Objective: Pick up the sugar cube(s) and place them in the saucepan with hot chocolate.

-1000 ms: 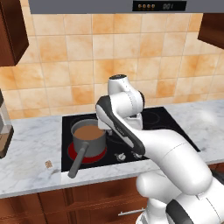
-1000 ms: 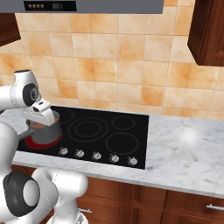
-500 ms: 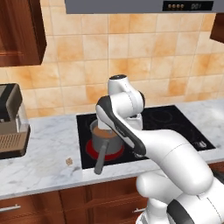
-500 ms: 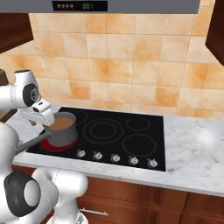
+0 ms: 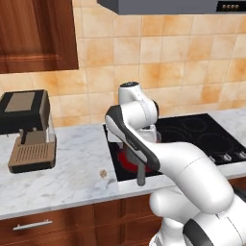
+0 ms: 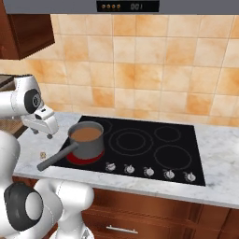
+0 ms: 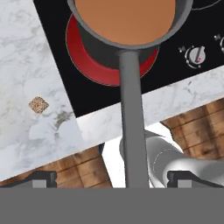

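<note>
The saucepan point(image 6: 87, 138) stands on a glowing red burner at the front left of the cooktop, with brown liquid in it, and its long grey handle point(image 6: 57, 158) points toward the counter's front edge. The sugar cube point(image 6: 42, 154), tiny and tan, lies on the marble left of the cooktop. My gripper point(image 6: 43, 133) hangs open above the counter, left of the pan and above the cube, holding nothing. The hand view looks down on the saucepan point(image 7: 124, 19), its handle point(image 7: 131, 122) and the sugar cube point(image 7: 38, 104), with my gripper point(image 7: 113, 177) spread wide. In the left base view the sugar cube point(image 5: 102, 173) is beside the cooktop's corner.
A black-and-tan coffee machine point(image 5: 29, 129) stands on the counter to the left. The black cooktop point(image 6: 149, 140) has a row of knobs point(image 6: 149, 172) along its front. Tiled wall behind, wooden cabinets above and below, and a range hood point(image 6: 128, 6) overhead.
The whole picture has shifted: the base drove left, bringing the coffee machine into view. The saucepan and sugar cube have not moved on the counter. The gripper stays open.
</note>
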